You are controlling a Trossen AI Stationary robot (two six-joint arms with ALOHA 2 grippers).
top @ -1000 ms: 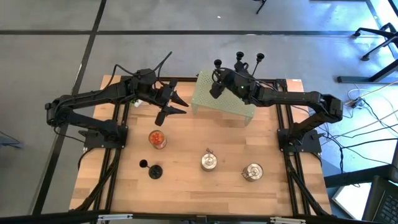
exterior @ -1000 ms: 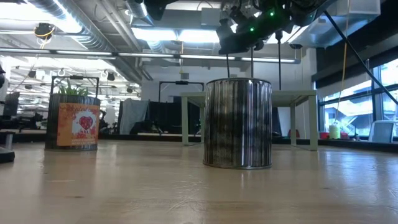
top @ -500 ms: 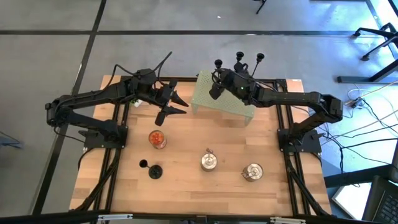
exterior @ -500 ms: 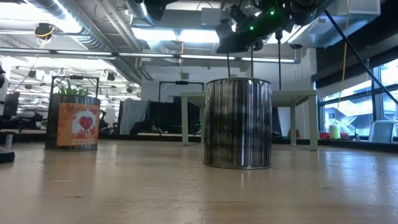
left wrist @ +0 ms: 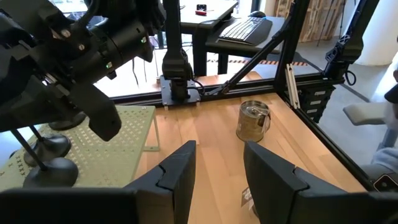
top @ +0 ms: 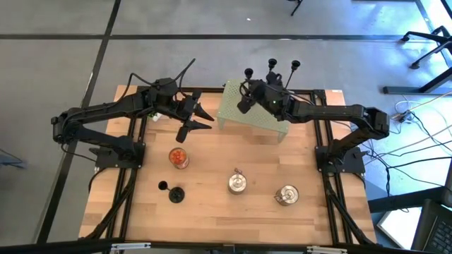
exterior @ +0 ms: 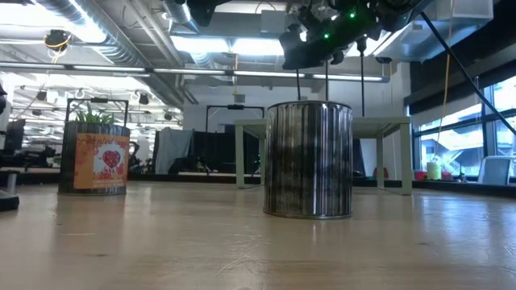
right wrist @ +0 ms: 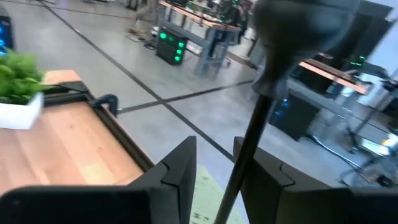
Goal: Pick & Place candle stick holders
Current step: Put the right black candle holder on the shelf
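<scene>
Three black candle stick holders stand by their round bases on a pale green perforated stand at the table's far middle. A fourth holder stands upright near the front left. My right gripper is open at the leftmost standing holder. That holder's thin stem runs up between the two fingers, with its cup above them. My left gripper hovers open above the table, left of the stand, with nothing between its fingers. My right gripper comes level at the leftmost holder's stem from the near side, and the holder stays upright on the stand. The stem passes close by one finger. Whether it touches that finger, I cannot tell.
A glass jar with red contents and two silver tins stand on the near half of the wooden table. In the low view the nearer tin hides much of the stand.
</scene>
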